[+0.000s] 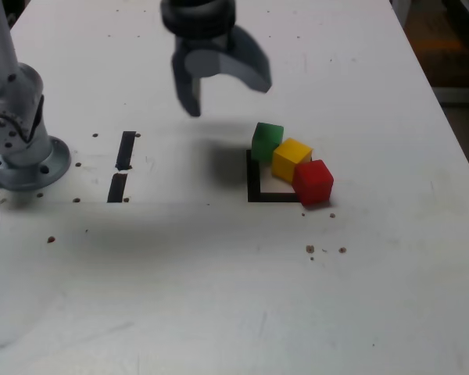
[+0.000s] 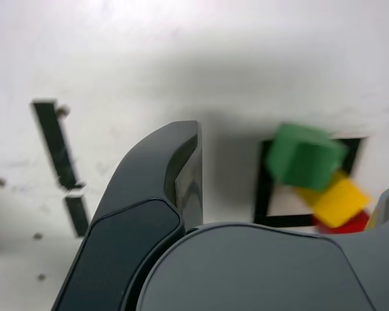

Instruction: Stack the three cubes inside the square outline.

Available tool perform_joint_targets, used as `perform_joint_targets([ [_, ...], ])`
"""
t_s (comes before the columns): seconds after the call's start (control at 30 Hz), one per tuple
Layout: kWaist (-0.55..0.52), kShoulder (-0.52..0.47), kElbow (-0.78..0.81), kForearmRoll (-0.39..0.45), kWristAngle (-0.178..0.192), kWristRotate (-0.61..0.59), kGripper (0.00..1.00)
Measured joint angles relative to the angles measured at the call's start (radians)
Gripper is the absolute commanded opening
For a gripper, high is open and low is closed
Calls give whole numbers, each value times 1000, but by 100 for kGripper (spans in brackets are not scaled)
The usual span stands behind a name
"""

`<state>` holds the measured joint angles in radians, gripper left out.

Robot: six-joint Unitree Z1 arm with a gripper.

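The three cubes touch one another in a slanted row across the square outline [image 1: 255,186]. Green [image 1: 267,141] is farthest, over the outline's far left corner. Yellow [image 1: 291,158] is in the middle, and red [image 1: 313,181] is nearest, by the front right corner. My gripper [image 1: 228,95] hangs open above the table, up and to the exterior view's left of the green cube, with nothing in it. In the wrist view one dark finger [image 2: 175,168] stands beside the outline [image 2: 264,188], and the green cube [image 2: 305,157] overlaps the yellow [image 2: 340,199], with red [image 2: 347,224] partly hidden.
Two short black tape strips [image 1: 126,150] [image 1: 117,187] lie at the exterior view's left of the outline. The arm's metal base [image 1: 19,148] stands at the far left with a cable beside it. Small dark specks [image 1: 310,249] dot the white table, whose edge [image 1: 453,133] runs down the right.
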<state>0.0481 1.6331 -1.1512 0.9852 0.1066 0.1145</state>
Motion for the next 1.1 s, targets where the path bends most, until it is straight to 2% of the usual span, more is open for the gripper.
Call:
perform_joint_targets([
  [0.13,3,18,-43,-1,23,37,100],
  [0.47,24,85,-91,-33,22,70,98],
  [0.7,42,133,-89,-28,6,93,96],
  [1.1,63,225,-100,-34,-49,130,91],
])
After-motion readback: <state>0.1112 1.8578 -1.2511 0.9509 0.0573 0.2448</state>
